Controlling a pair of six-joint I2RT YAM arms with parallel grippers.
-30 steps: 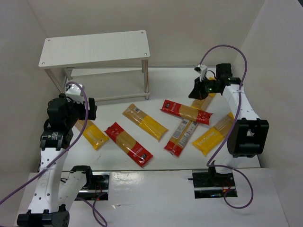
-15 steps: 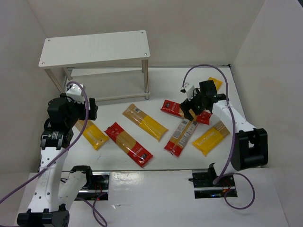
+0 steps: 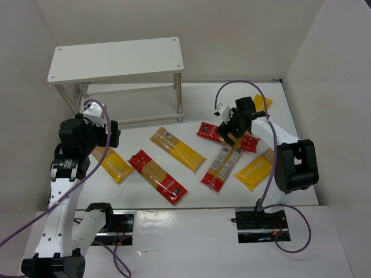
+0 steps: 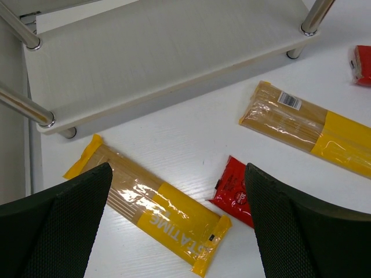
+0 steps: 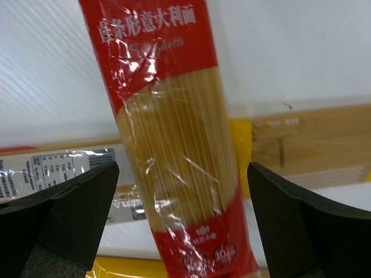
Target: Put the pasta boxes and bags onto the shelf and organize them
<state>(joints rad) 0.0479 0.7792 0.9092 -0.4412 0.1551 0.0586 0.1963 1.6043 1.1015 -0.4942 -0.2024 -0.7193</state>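
Note:
Several spaghetti packs lie on the white table in front of the shelf (image 3: 116, 61), whose top board is bare. My right gripper (image 3: 227, 132) hangs open over a red pack (image 3: 210, 131). In the right wrist view that red pack (image 5: 174, 145) runs lengthwise between my spread fingers (image 5: 58, 220), and whether they touch it I cannot tell. My left gripper (image 3: 113, 134) is open above the table's left side. Below it lie a yellow pack (image 4: 156, 211) and the end of a red pack (image 4: 232, 191). Another yellow-orange pack (image 3: 178, 149) lies mid-table.
More packs lie at the right: a red and yellow one (image 3: 223, 168), a yellow one (image 3: 255, 171) and one by the right wall (image 3: 262, 103). The shelf's lower board (image 4: 162, 52) and metal legs (image 4: 316, 14) stand just beyond my left gripper. White walls enclose the table.
My right arm has come down and turned its gripper, and its jaws have opened over the red pack. The left arm has not moved.

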